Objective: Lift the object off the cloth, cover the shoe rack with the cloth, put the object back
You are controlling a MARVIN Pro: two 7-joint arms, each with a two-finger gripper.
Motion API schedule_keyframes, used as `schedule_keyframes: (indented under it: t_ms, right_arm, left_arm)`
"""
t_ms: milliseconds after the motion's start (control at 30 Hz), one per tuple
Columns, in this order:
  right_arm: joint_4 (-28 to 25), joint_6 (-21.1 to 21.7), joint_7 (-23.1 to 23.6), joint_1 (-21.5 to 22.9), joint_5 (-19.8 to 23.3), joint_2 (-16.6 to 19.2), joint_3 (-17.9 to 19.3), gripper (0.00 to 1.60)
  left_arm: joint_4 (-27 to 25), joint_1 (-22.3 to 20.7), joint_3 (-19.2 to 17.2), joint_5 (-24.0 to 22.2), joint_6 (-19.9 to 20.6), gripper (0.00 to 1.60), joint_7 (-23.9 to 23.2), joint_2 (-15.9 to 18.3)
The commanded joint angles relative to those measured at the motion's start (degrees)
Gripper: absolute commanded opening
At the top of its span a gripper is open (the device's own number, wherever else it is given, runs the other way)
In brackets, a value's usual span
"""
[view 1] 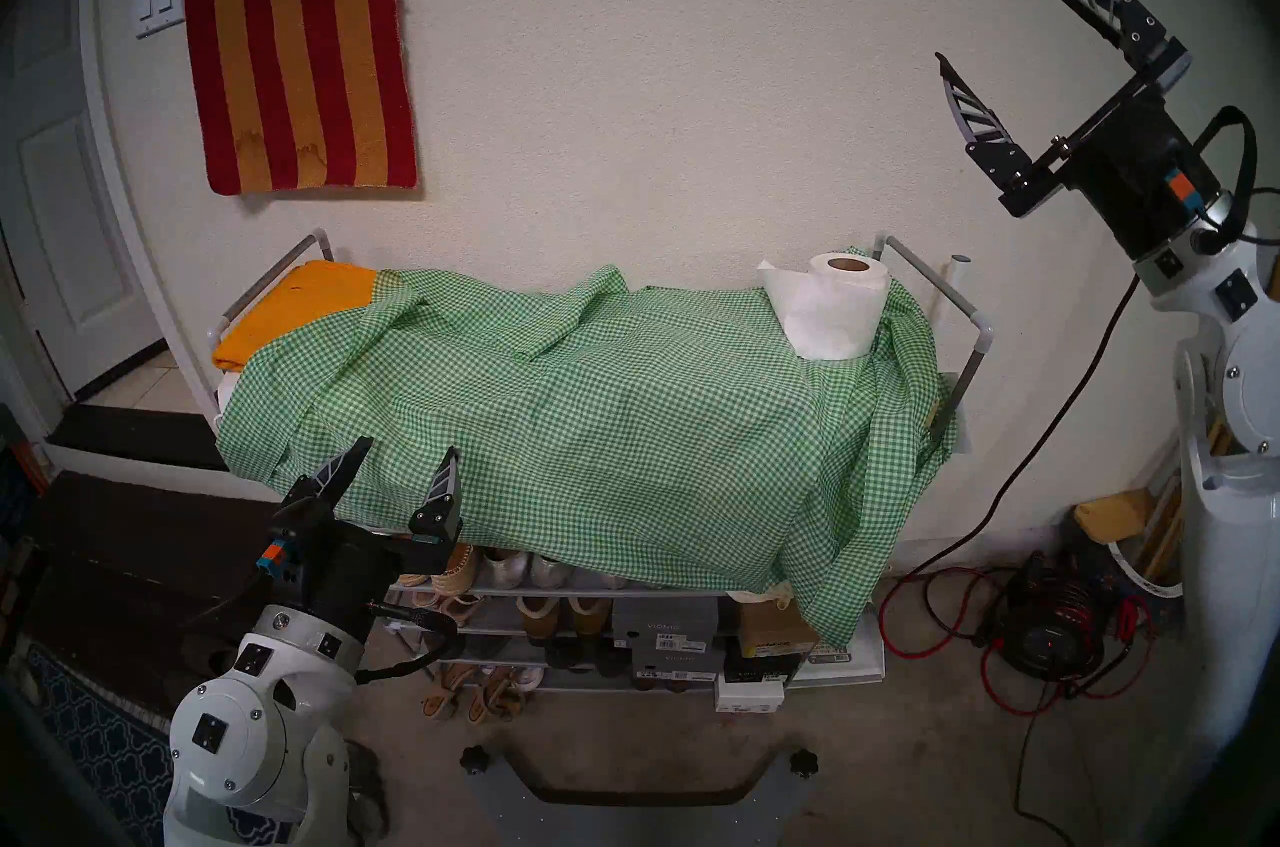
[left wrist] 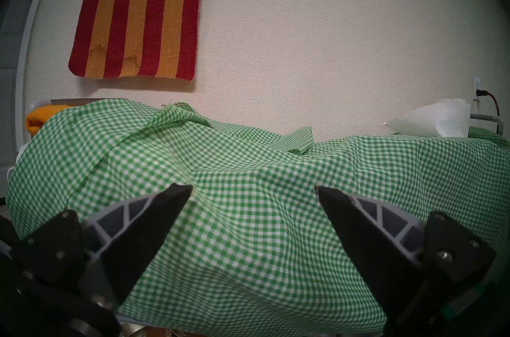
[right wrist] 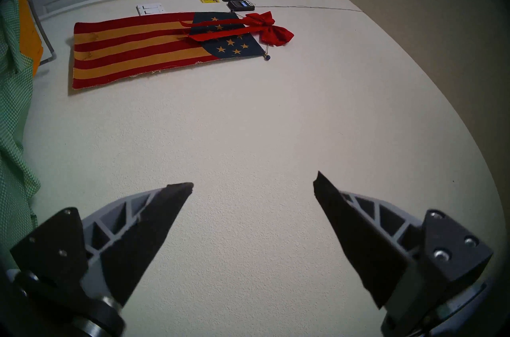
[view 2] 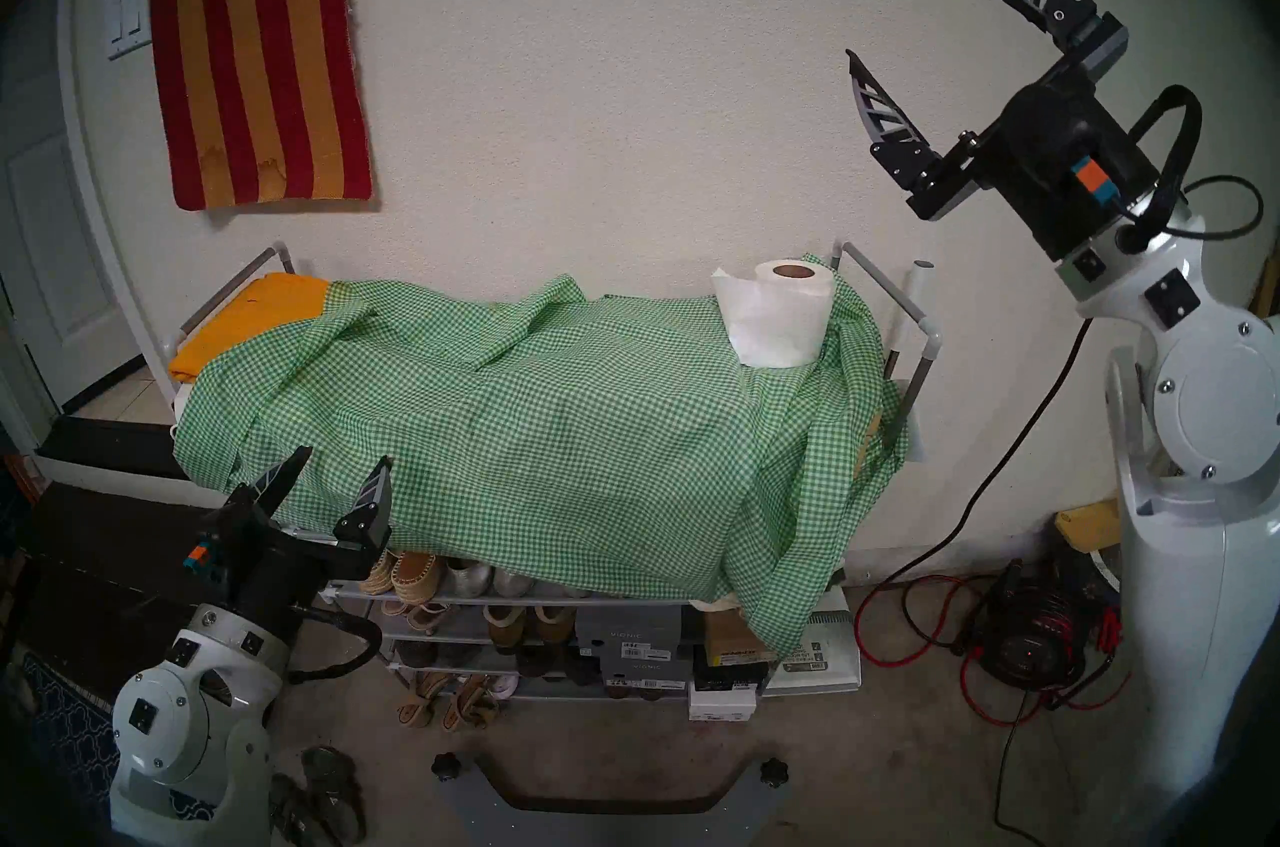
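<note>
- Room: textured off-white wall w/ a red-and-gold striped hanging at upper left; concrete floor below w/ red cables and a cord reel at right.
- Shoe rack: stands against the wall, grey tube end rails raised at both ends. Lower tiers carry shoes and boxes, visible under the cloth hem.
- Cloth: green-and-white gingham, draped over the rack top and hanging down front and right side. Coverage is partial at the left end: a folded orange-yellow cloth is exposed there. Folds bunch along the back edge, approx. mid-span.
- Tissue roll: upright on the cloth at the rack's right rear corner, core up, loose sheet trailing toward centre. Judged function: weight to pin the cloth, so placement near the rail suits.
- Left tool: fingers apart, nothing between them, level at the front-left hem of the cloth. Contact w/ fabric cannot be told.
- Right tool: fingers apart, empty, raised well above and right of the roll, angled up at the wall. Wrist view shows mostly wall.
- Status (judged): lift, cover and put-back steps look still to be done; both tools clear of load.
</note>
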Motion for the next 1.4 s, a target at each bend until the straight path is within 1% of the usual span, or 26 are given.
schedule_keyframes:
  t_ms: [0,300,600,800,1200,1367]
  right_arm:
    - [3.39,4.69,2.76,5.79,1.81,4.31,-2.22,1.60]
    - [9.91,9.91,6.34,8.42,1.63,7.22,-6.58,1.60]
    - [14.50,14.97,10.21,11.86,1.49,9.69,-12.17,1.60]
    - [17.44,18.17,12.44,14.37,1.11,11.06,-14.99,1.60]
    - [22.46,24.56,16.91,20.03,-0.58,13.06,-20.04,1.60]
    - [22.93,26.78,18.90,22.80,-0.99,13.37,-22.17,1.60]
  left_arm:
    - [-0.01,-0.02,-0.10,0.01,-0.01,1.60,0.07,-0.03]
    - [-0.01,-0.02,-0.09,0.01,-0.01,1.60,0.01,-0.03]
    - [0.00,-0.02,-0.09,0.01,-0.01,1.60,-0.05,-0.04]
    - [0.00,-0.02,-0.10,0.01,-0.01,1.60,-0.08,-0.05]
    - [0.00,-0.02,-0.10,0.01,-0.01,1.60,-0.12,-0.06]
    - [0.00,-0.02,-0.10,0.01,-0.01,1.60,-0.14,-0.07]
